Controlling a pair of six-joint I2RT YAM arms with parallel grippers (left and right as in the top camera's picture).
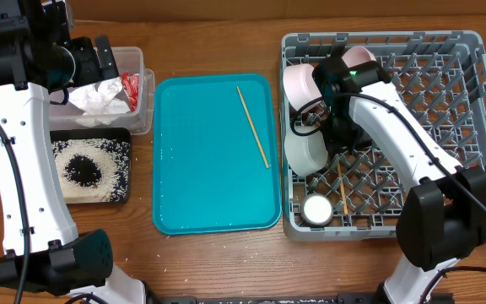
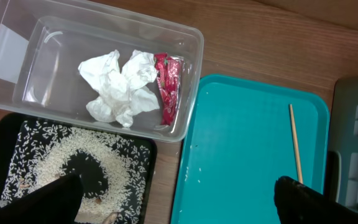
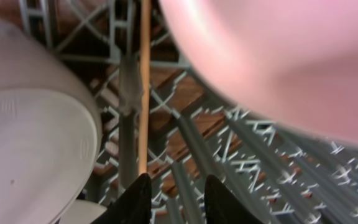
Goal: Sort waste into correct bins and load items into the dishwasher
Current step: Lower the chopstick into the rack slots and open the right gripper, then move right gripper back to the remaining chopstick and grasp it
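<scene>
Though crumpled, napkin (image 2: 120, 87) inside clear tub (image 2: 48, 62).

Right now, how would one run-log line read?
left gripper: open over tub | right gripper: open in rack, at chopstick | tray: other chopstick | tub: napkin, scrap

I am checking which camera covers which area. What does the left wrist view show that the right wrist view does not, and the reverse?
Only the left wrist view: the clear tub holding the crumpled napkin and the red scrap, the black tray with rice, and the teal tray with one chopstick on it.
Only the right wrist view: a second chopstick inside the rack, a pale bowl at the left, and a blurred pink dish at the upper right.
Both: the grey dish rack, though the left wrist view shows only its edge.
</scene>
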